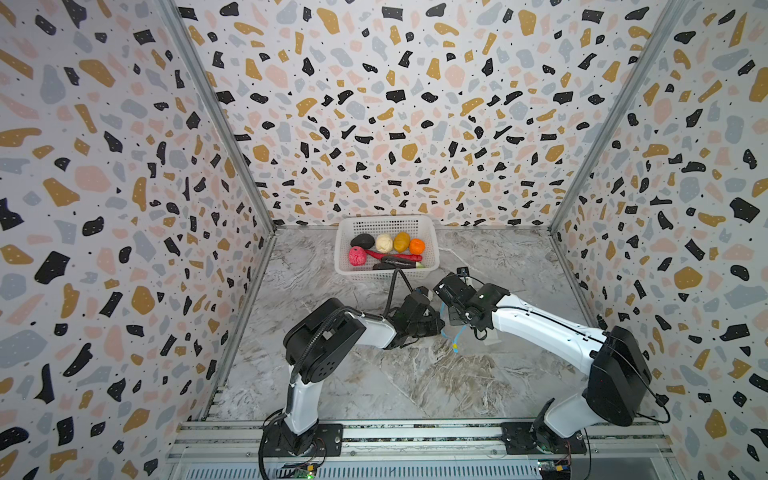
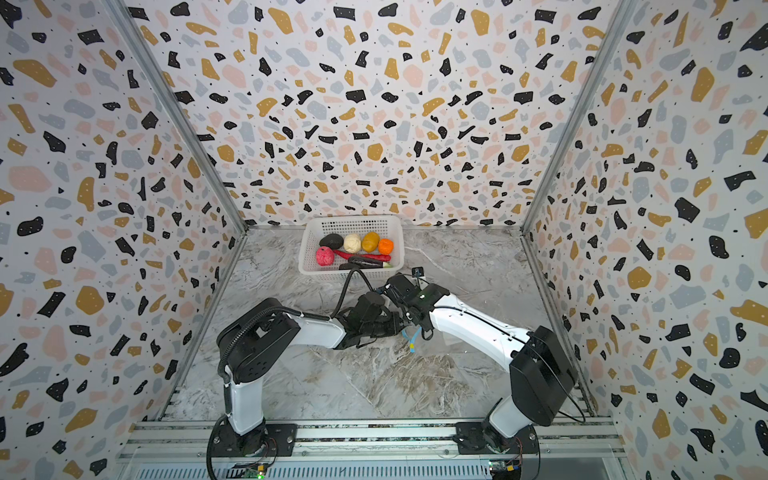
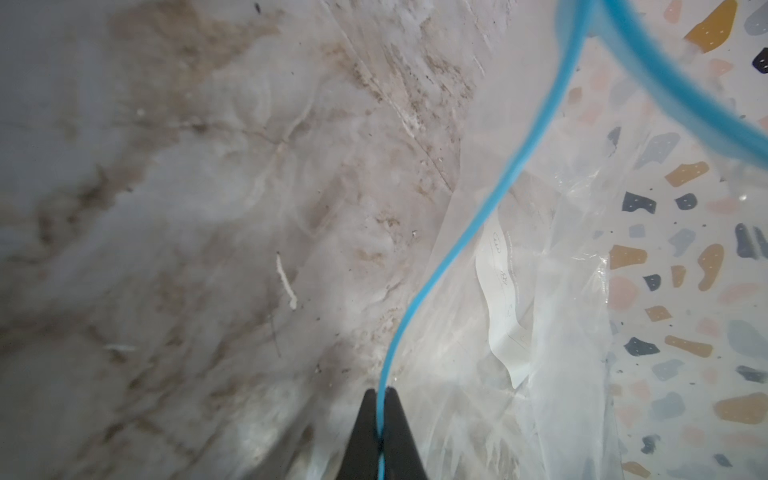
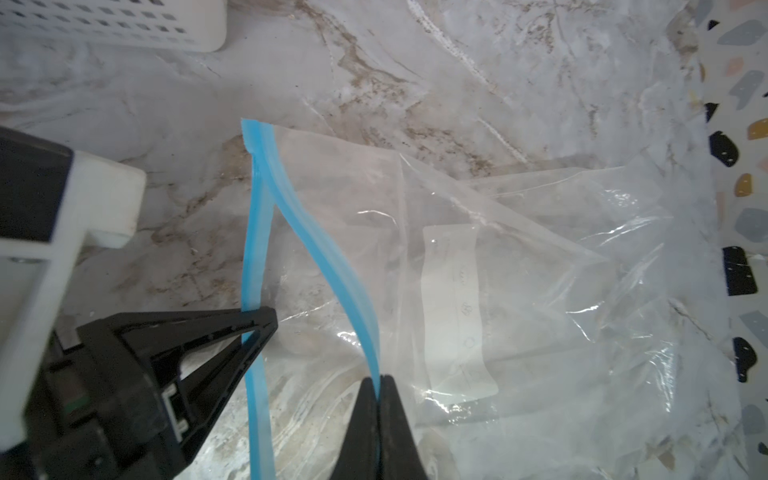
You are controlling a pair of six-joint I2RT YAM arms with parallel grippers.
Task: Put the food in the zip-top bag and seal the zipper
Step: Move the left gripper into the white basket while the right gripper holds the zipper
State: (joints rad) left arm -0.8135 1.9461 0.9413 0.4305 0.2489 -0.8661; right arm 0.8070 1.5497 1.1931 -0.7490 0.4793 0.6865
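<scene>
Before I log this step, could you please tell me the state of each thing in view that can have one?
zip-top bag: empty, mouth parted.
zipper: unsealed, two strips apart.
food: all in the basket.
basket: upright, holding the food.
left gripper: shut on one zipper strip.
right gripper: shut on the other strip.

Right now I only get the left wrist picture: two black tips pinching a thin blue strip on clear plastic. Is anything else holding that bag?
Observer: Yes. In the right wrist view the right gripper is shut on the other lip of the light blue zipper strip, apart from the left gripper, so the mouth of the clear crinkly bag gapes.
Operator: Any food inside?
Observer: None shows. In both top views the small toy foods lie in a white perforated plastic basket, not in the bag.
</scene>
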